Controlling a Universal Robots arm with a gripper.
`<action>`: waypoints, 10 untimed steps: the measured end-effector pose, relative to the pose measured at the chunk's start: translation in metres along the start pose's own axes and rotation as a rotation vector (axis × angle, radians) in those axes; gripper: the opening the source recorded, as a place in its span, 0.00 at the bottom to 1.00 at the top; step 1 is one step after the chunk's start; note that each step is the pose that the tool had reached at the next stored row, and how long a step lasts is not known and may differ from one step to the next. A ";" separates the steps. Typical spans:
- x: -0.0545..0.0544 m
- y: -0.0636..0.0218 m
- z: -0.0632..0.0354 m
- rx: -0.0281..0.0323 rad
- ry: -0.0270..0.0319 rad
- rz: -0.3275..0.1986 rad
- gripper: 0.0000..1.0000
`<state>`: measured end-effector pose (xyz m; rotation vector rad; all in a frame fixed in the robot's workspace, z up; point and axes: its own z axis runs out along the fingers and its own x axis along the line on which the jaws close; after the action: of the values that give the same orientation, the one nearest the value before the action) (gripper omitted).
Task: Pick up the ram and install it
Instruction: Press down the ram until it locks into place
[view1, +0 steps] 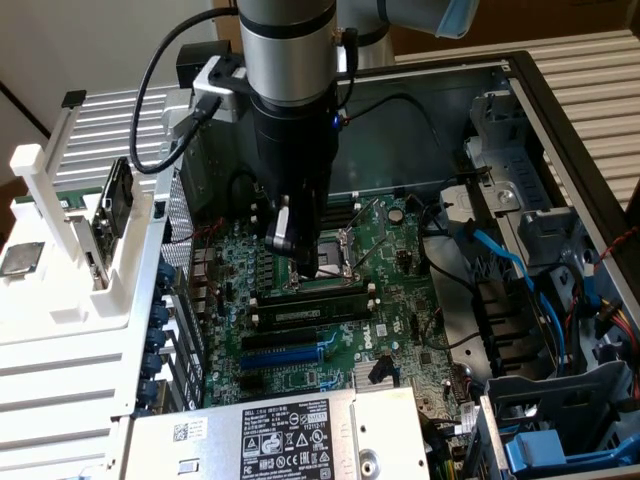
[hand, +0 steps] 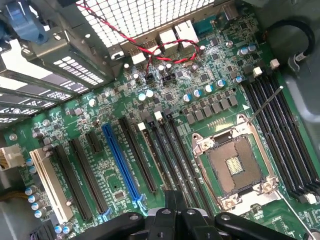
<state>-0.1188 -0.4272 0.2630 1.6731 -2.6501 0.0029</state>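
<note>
The tool (view1: 300, 255) hangs low over the motherboard (view1: 400, 300) inside the open computer case (view1: 560, 120), just above the memory slots (hand: 172, 150) beside the bare processor socket (hand: 234, 166). The ram (view1: 310, 310), a dark stick with a pale label, lies in a slot near the middle of the board, between the socket and the blue expansion slot (view1: 285, 357). The tool does not touch the ram. If its fingers are open or closed, I cannot tell
</note>
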 end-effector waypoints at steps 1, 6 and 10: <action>0.000 0.0000 0.0000 -0.0004 -0.0003 0.042 0.10; 0.000 0.0000 0.0000 -0.0010 -0.0007 0.112 0.10; 0.000 0.0000 0.0000 -0.0015 -0.0009 0.163 0.10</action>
<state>-0.1188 -0.4273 0.2630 1.4523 -2.7774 0.0011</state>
